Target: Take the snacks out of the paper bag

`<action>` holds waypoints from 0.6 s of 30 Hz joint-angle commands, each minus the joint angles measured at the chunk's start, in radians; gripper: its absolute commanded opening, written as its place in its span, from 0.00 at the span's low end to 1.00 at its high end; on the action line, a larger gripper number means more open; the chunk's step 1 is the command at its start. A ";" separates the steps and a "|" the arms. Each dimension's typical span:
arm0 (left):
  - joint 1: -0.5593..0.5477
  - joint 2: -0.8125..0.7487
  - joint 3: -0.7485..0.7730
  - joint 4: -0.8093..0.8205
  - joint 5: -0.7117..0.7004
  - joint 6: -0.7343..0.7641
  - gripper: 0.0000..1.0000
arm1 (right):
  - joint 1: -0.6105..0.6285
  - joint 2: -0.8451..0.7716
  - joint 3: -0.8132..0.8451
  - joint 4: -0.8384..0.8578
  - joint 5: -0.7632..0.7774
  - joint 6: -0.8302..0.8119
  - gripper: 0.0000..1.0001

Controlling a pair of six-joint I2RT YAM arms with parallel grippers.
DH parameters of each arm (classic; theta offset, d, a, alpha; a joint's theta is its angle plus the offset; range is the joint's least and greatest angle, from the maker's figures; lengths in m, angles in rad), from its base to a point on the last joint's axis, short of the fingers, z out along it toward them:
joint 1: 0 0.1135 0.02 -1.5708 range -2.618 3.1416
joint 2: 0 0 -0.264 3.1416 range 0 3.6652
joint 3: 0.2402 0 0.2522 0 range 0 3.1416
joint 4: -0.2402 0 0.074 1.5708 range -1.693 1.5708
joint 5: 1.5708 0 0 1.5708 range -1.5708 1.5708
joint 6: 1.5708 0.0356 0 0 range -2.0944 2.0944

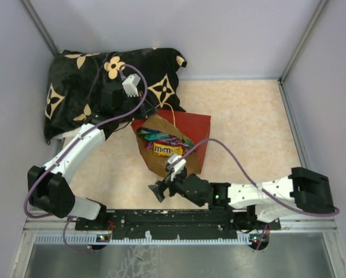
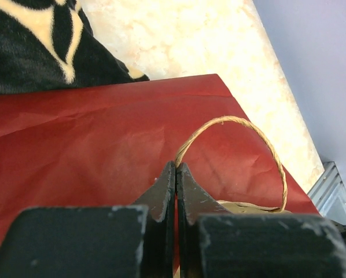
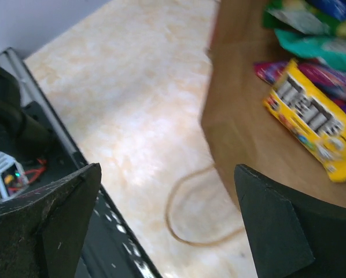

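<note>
The red paper bag (image 1: 195,130) lies on its side mid-table, its brown inside (image 3: 242,110) turned up. Snacks sit inside its mouth: a yellow M&M's pack (image 1: 164,150) (image 3: 312,119), with green and teal packets (image 3: 312,46) and a purple one (image 3: 335,78) behind it. My left gripper (image 2: 177,165) (image 1: 151,111) is shut on the bag's upper looped handle (image 2: 265,150), over the red paper (image 2: 103,133). At the bag's near edge my right gripper (image 3: 168,168) (image 1: 163,184) stands open and empty. The lower handle loop (image 3: 187,234) lies flat on the table beneath it.
A black flower-patterned pillow (image 1: 86,87) (image 2: 34,46) fills the back left corner, right behind the bag. Grey walls close in the table on three sides. The black base rail (image 1: 173,219) runs along the near edge, close to my right gripper.
</note>
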 commanded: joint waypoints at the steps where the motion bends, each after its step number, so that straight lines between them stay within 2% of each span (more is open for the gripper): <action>1: 0.034 -0.026 -0.034 0.057 0.041 -0.027 0.00 | 0.042 0.108 0.110 0.196 0.116 -0.054 0.99; 5: 0.039 -0.036 -0.050 0.068 0.043 -0.031 0.00 | -0.080 0.115 0.049 0.244 0.102 0.073 0.98; 8: 0.039 -0.040 -0.053 0.076 0.057 -0.036 0.00 | -0.195 0.066 -0.006 0.194 0.067 0.198 0.97; 14: 0.039 -0.046 -0.057 0.093 0.100 -0.043 0.00 | -0.329 -0.027 -0.037 -0.028 0.076 0.246 0.99; 18: 0.018 -0.068 -0.061 0.117 0.125 -0.020 0.00 | -0.468 -0.097 -0.111 -0.060 -0.005 0.240 0.99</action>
